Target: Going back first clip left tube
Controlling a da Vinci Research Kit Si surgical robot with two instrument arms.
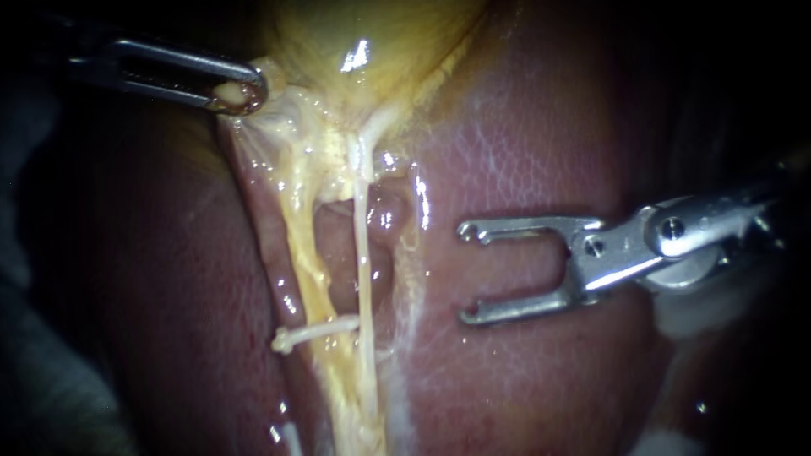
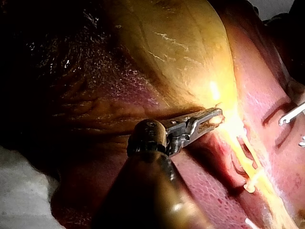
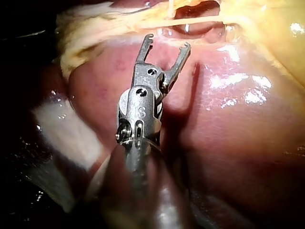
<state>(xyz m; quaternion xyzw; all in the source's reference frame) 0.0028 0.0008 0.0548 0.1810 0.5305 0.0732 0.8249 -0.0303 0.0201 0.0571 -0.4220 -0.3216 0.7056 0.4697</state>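
Nearest to the endoscope, the small white plastic clip (image 1: 314,332) sits low on the left tube (image 1: 297,253), a yellowish cord. The clip's long axis lies across this tube, nearly level. Its knobbed end points to the view's left and its other end reaches the thin whitish right tube (image 1: 362,253). Both tubes run lengthwise up toward the gallbladder. Beside them, clear of the clip, the silver right instrument (image 1: 466,273) hangs over the pink-red liver (image 1: 524,152), its two jaws wide apart, empty and pointing at the tubes. Farther away, the left instrument (image 1: 241,91) has its jaws clamped on a fold of pale tissue (image 1: 283,114) under the glossy yellow gallbladder (image 1: 372,42). The left wrist view shows the most of the gallbladder's broad body. The right wrist view shows the right jaws' hooked tips from behind.
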